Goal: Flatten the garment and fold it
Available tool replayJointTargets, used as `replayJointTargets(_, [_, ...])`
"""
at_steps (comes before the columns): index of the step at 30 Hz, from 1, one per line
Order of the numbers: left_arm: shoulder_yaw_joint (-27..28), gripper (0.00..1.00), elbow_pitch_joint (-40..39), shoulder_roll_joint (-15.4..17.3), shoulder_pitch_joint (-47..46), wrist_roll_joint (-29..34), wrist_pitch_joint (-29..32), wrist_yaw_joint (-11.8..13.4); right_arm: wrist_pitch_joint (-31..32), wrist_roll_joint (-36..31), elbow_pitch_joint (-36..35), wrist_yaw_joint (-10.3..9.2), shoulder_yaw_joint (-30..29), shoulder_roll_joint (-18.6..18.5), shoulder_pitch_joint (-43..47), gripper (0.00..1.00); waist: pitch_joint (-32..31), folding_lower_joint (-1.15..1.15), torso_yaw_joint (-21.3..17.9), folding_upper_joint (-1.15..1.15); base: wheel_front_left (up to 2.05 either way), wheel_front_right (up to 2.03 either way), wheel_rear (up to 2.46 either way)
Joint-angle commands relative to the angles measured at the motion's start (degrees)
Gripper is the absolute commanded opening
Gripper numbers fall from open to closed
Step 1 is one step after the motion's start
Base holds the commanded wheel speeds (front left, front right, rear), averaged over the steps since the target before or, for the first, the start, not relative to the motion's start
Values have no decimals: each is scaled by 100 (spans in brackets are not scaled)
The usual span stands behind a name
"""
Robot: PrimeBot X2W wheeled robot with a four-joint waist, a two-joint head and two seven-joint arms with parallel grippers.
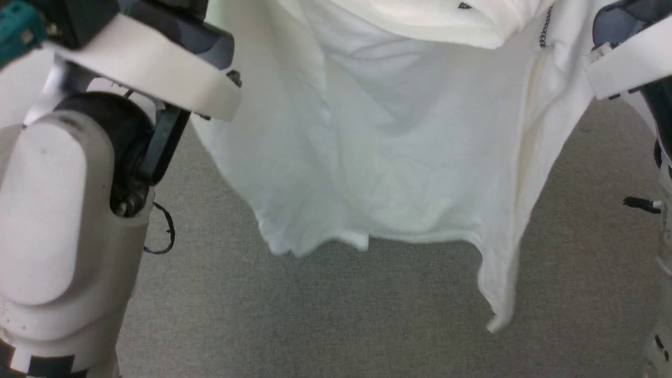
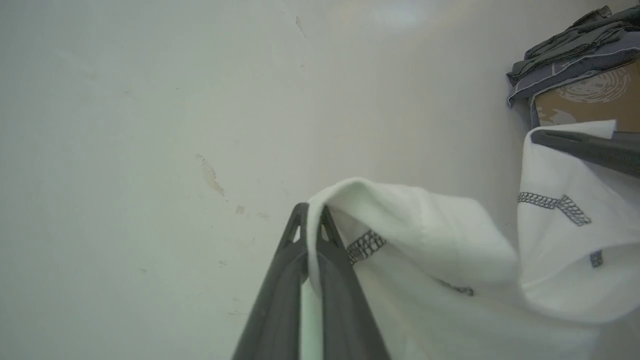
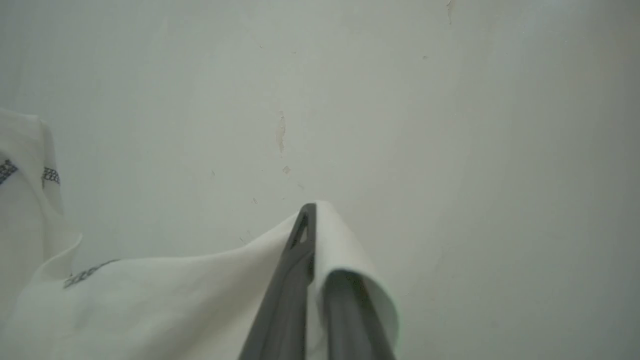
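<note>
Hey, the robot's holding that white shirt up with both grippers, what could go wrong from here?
1. The left gripper and the right gripper each pinch a thin fold of the garment near the tips; it might slip free.
2. The hem hangs uneven, its right corner lowest, so it may lay down creased.

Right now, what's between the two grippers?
The garment, sagging in a fold from the left gripper to the right gripper; both pinch it. Left wrist view.
</note>
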Motion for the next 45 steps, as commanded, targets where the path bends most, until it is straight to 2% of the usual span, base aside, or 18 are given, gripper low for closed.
replayJointTargets(1, [9, 0, 54, 21, -131, -120, 204, -53, 153, 128, 61, -4, 41, -12, -123, 0, -11, 1, 9, 0, 0, 0, 0])
replayJointTargets(9, [103, 0, 364, 138, -441, -463, 833, -101, 680, 323, 334, -4, 116, -95, -435, 0, 460, 1, -71, 0, 0, 0, 0])
replayJointTargets(15, [78, 0, 984, 394, -1272, -210, 938, -254, 746, 45, 1173, -4, 150, -30, -1377, 0, 1302, 1, -196, 0, 0, 0, 0])
replayJointTargets(21, [-96, 0, 1715, 710, -2550, 340, 671, -452, 327, -648, 2288, -4, 22, 67, -2920, 0, 2304, 1, -188, 0, 0, 0, 0])
replayJointTargets(25, [-181, 0, 2181, 815, -3351, 667, 237, -509, 0, -1041, 2850, -4, -79, 177, -3809, 0, 2906, 1, -119, 0, 0, 0, 0])
replayJointTargets(31, [-327, 0, 2714, 887, -3974, 903, -238, -564, -388, -1309, 3496, -4, -69, 226, -4527, 0, 3462, 1, -47, 0, 0, 0, 0])
replayJointTargets(38, [-594, 0, 2989, 1017, -3985, 919, -721, -630, -801, -1211, 3849, -4, 31, 121, -4539, 0, 3911, 1, 5, 0, 0, 0, 0])
replayJointTargets(45, [-761, 0, 2570, 1237, -3396, 742, -975, -630, -846, -592, 3264, -4, 183, -254, -3802, 0, 3945, 1, 58, 0, 0, 0, 0])
